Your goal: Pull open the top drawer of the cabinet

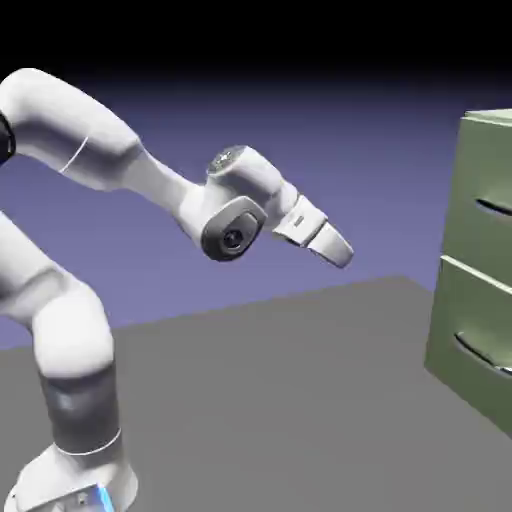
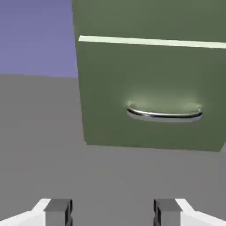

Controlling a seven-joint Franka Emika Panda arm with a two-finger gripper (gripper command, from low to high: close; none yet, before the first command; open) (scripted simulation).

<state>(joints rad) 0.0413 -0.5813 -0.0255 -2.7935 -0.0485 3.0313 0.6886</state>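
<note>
The olive-green cabinet [image 1: 480,290] stands at the exterior view's right edge. Its top drawer [image 1: 485,190] sits flush, with a thin curved handle [image 1: 495,207]. My gripper [image 1: 340,250] hangs in the air well to the left of the cabinet, tilted down toward it and touching nothing. In the hand view the two grey fingertips [image 2: 57,211] stand wide apart, so the gripper [image 2: 112,212] is open and empty. That view shows mostly the lower drawer front [image 2: 150,88] and its silver handle [image 2: 164,113]. Only a strip of the top drawer [image 2: 150,17] shows above the pale seam.
The lower drawer [image 1: 470,335] with its own handle [image 1: 480,355] sits under the top one. Grey table surface [image 1: 280,380] stretches between my base and the cabinet. The blue-violet backdrop lies behind.
</note>
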